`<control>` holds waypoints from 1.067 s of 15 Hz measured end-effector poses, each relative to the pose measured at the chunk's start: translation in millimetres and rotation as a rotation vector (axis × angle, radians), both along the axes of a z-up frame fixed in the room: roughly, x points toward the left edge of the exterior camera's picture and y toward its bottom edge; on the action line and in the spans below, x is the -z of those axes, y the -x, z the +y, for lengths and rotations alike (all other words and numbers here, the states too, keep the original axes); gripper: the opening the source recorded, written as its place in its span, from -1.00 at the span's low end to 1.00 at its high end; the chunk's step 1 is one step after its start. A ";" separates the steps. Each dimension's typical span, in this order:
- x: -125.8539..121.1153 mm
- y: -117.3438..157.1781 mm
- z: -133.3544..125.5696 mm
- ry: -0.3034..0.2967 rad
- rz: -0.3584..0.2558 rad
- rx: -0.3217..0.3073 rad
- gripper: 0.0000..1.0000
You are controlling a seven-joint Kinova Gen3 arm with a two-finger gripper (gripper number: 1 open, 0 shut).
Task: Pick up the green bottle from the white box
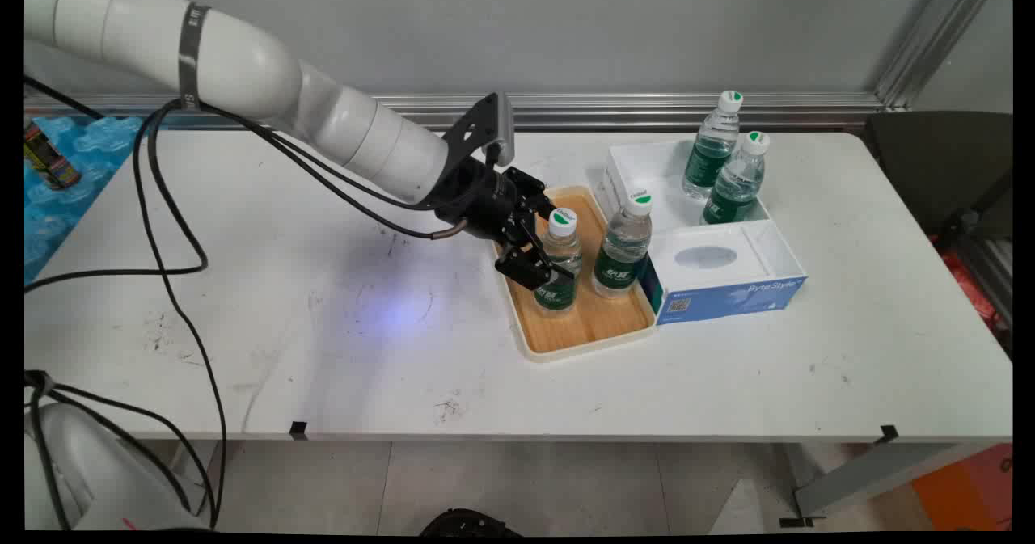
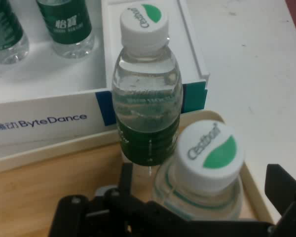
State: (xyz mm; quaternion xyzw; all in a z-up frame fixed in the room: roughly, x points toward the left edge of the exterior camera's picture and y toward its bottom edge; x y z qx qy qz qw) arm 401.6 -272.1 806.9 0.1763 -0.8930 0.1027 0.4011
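Straddling near bottle [image 1: 558, 263] on wooden tray [image 1: 566, 338] with gripper [image 1: 540, 263], jaws open, probably not touching yet; staying centred, keeping clear of second bottle [image 1: 623, 246].

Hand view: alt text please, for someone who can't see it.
The hand straddles a green-labelled water bottle standing on a wooden tray, one finger on each side. A second bottle stands just beyond it, ahead of a white ByteDance box holding two more bottles.
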 end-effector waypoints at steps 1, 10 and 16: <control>-1.2 -1.1 0.5 -0.005 -0.001 0.001 1.00; -16.4 -46.6 15.4 -0.065 -0.073 0.005 1.00; -24.7 -79.3 13.1 -0.087 -0.141 -0.035 1.00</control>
